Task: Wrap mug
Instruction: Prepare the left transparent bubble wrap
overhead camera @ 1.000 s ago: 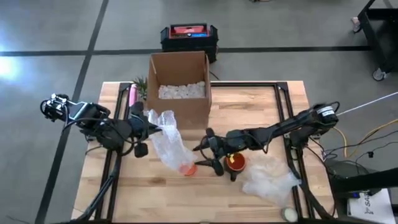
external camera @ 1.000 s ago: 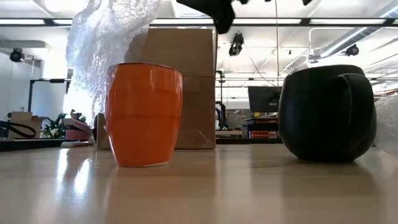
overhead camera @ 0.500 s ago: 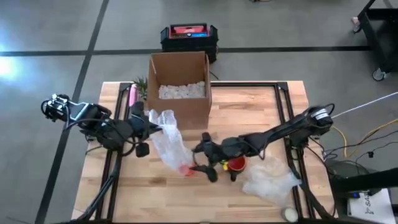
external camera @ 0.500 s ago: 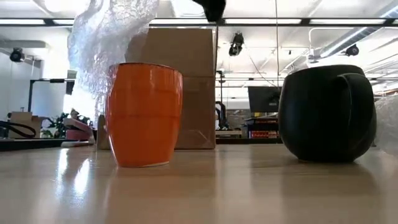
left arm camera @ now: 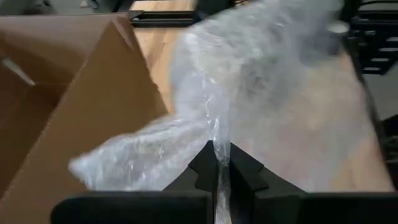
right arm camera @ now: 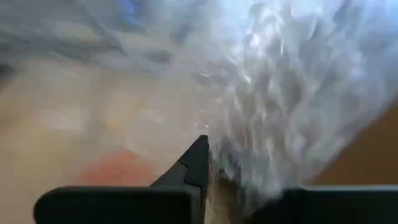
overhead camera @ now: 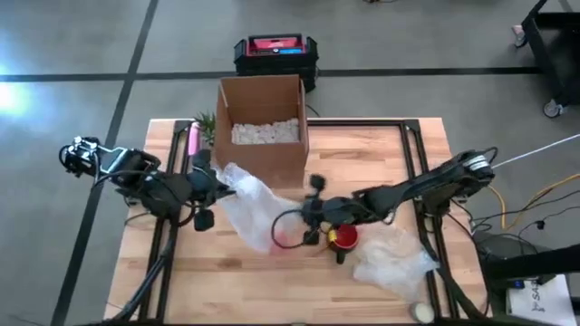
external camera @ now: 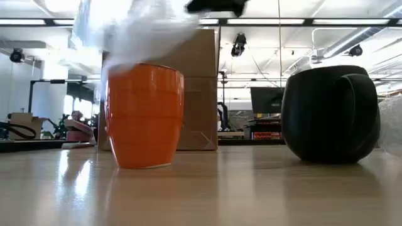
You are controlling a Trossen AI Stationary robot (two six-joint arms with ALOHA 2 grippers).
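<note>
The orange mug [external camera: 145,115] stood upright near the middle of the bench [overhead camera: 381,154], with the bubble wrap [overhead camera: 252,206] draped over its top. The left hand [left arm camera: 217,167], at eleven o'clock from the mug, was pinched on one edge of the sheet. The right hand [overhead camera: 311,215], just at two o'clock of the mug, seemed to grip the opposite edge. To do this well, both should have kept the sheet taut and lowered it evenly, so the mug stayed upright and clear of the black mug [external camera: 330,113] at three o'clock.
</note>
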